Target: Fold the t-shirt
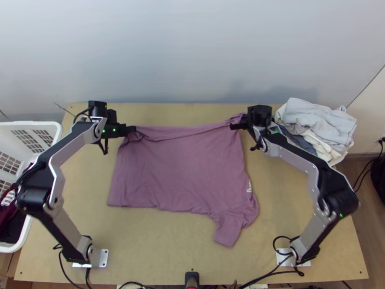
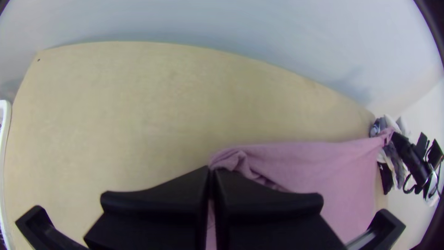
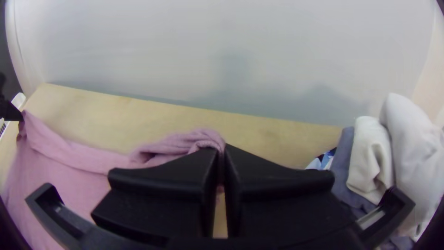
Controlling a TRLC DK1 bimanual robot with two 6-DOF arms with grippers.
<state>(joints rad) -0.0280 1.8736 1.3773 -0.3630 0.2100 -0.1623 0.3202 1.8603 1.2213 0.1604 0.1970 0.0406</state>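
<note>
The mauve t-shirt [image 1: 185, 168] lies mostly spread across the middle of the table, its far edge pulled into a narrow band and a sleeve-like part sticking out toward the near side. At its far left corner, my left gripper [image 1: 131, 130] is shut on the cloth; in the left wrist view the left gripper [image 2: 212, 172] pinches a bunched bit. My right gripper [image 1: 237, 125] is at the far right corner; in the right wrist view the right gripper [image 3: 222, 150] is shut on a gathered fold of the shirt.
A pile of grey and white clothes [image 1: 315, 125] rests at the table's far right corner. On the left stands a white basket [image 1: 58, 129] with dark clothes inside. Bare wood of the table [image 1: 168, 255] shows on the near side. A pale wall rises behind the far edge.
</note>
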